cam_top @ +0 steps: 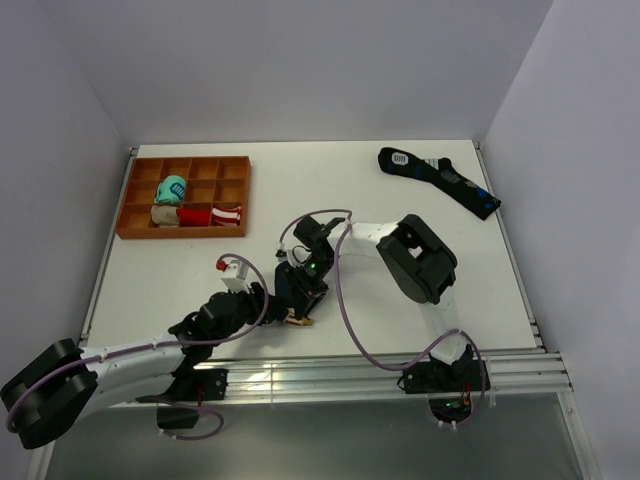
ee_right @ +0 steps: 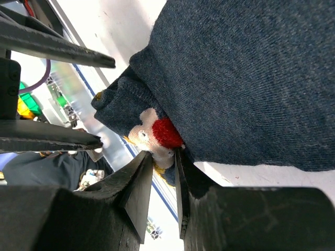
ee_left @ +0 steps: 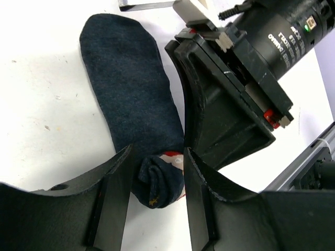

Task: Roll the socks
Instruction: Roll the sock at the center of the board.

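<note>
L pincer (ee_left: 157,180) half open low over table, R pincer (ee_right: 163,180) nearly closed, wrists meeting mid-table.

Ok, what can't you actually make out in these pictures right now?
- Top view: the socks are hidden under both arms.
- Left wrist: the right gripper tips are hidden behind its own body; the left gripper straddles the rolled end.
- Right wrist: the sock runs off the frame.
- Top view: the tray bundles are too small to read.

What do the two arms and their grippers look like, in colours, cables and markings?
Both arms mix white links with bulky black joint housings. A purple cable loops along each. The left gripper has flat matte black fingers; the right gripper likewise. A black motor carries white lettering and a green light.
</note>
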Robot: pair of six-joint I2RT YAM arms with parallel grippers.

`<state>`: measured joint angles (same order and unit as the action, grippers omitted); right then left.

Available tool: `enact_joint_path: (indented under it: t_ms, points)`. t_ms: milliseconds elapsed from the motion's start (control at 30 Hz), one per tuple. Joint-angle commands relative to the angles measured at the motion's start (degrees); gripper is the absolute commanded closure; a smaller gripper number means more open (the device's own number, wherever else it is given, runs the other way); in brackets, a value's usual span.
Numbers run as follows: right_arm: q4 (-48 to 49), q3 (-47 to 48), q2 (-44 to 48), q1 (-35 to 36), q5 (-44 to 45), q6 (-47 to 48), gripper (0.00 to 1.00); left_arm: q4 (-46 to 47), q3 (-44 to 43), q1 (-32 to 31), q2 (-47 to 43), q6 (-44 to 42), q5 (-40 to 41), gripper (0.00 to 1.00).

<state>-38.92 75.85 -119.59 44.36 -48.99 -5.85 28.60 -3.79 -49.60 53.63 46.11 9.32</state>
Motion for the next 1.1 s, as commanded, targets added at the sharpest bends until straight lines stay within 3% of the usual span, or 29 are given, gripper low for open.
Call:
enact_joint_path:
  t_ms: [0,300,700,1067]
  points:
    - [-2.5,1.0,-2.2,0.1,4.2,2.4,0.71,4.7,1.4,-1.5,0.3,-1.0,2.6,0.53]
    - [-3.2,1.6,-2.8,0.1,4.1,2.9,0.71,11.4,2.7,-7.3,5.2,-1.9,6.6,0.53]
    - [-3.0,1.3,-2.2,0.1,3.7,3.2,0.71,11.4,5.6,-8.3,4.8,0.7,9.0,0.60]
    - [-3.7,1.9,-2.4,0.1,3.6,3.9,0.72,13.7,6.5,-10.6,9.4,3.6,13.0,0.55]
